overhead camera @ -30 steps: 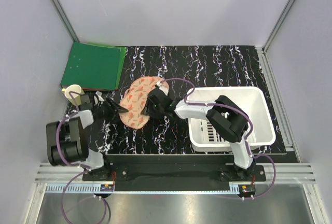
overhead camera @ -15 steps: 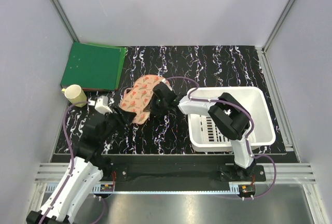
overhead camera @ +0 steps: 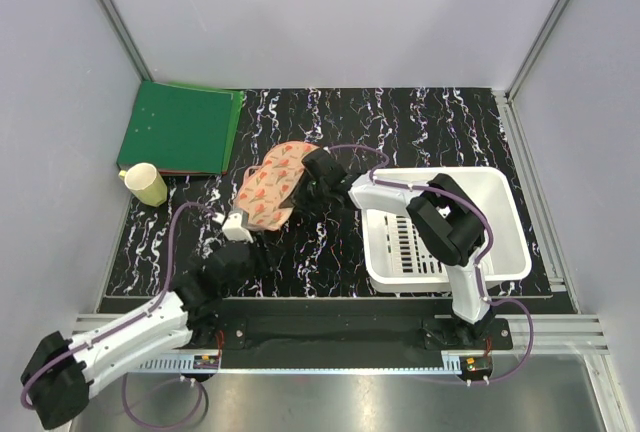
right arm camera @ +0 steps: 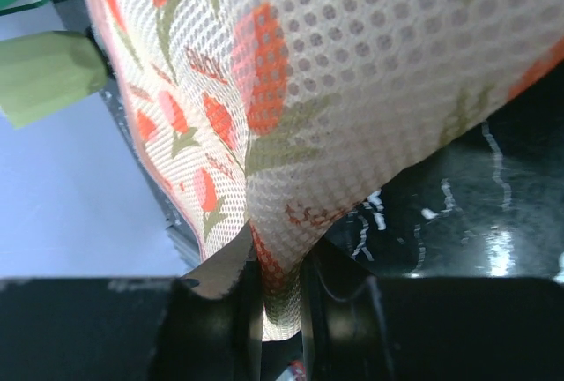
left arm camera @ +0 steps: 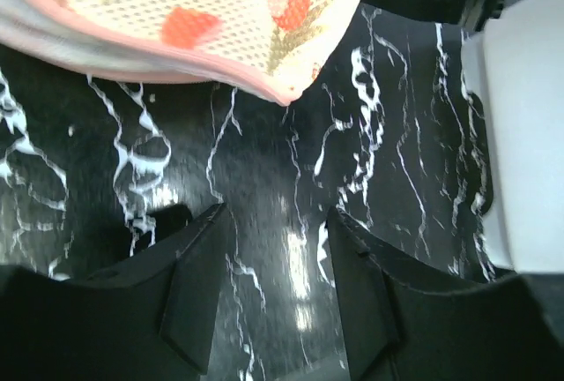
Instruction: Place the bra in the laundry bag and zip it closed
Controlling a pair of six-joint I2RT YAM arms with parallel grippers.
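Note:
The laundry bag [overhead camera: 268, 188], peach with red-orange prints, lies on the black marbled table left of centre, its right edge lifted. My right gripper [overhead camera: 300, 190] is shut on that edge; in the right wrist view the mesh fabric [right arm camera: 352, 72] is pinched between the jaws of the gripper [right arm camera: 280, 302]. My left gripper [overhead camera: 258, 244] is open and empty, low over the table just short of the bag's near end. In the left wrist view the bag's pink-piped edge [left arm camera: 176, 19] lies ahead of the gripper [left arm camera: 278, 222]. The bra is not in view.
A white slotted basket [overhead camera: 500, 252] stands at the right, beside my right arm; its wall shows in the left wrist view [left arm camera: 520, 134]. A green folder [overhead camera: 180, 130] lies at the back left with a pale green cup [overhead camera: 145, 184] in front of it.
My left arm has swung from the left side in toward the bag's near end and stretched out low. The right gripper has drawn the bag a little back.

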